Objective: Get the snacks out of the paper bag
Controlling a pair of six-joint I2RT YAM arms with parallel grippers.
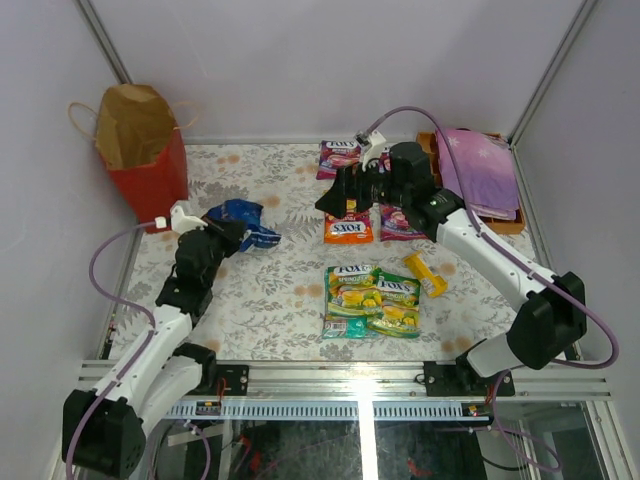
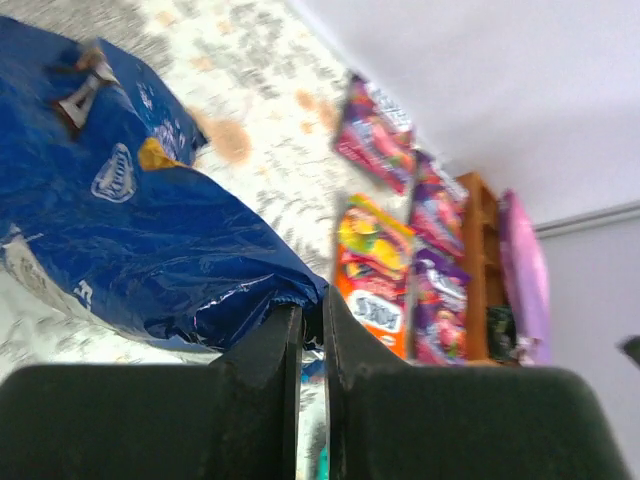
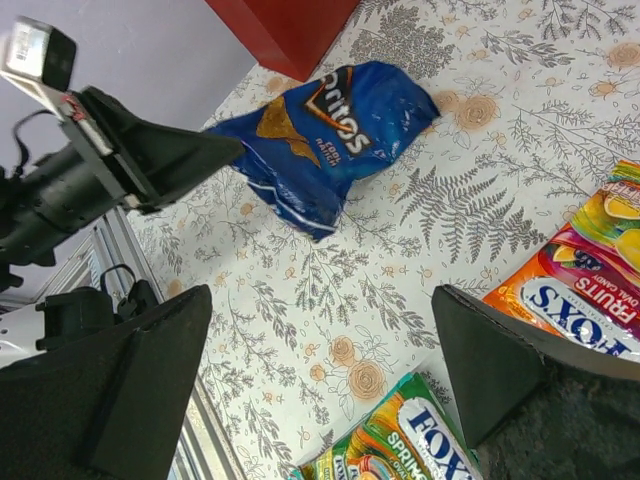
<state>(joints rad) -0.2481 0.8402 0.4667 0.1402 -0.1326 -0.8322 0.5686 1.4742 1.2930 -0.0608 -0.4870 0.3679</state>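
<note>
The red paper bag stands upright and open at the far left corner. My left gripper is shut on the edge of the blue Doritos bag, which lies on the table; the left wrist view shows my left gripper with its jaws nearly together on the Doritos bag's corner. My right gripper is open and empty above the table. In the right wrist view it hangs between the Doritos bag and the orange pouch. Purple pouches, an orange pouch, green-yellow pouches and a yellow bar lie on the table.
A folded purple cloth lies on a wooden tray at the far right. White walls and metal frame posts enclose the flowered table. A metal rail runs along the near edge.
</note>
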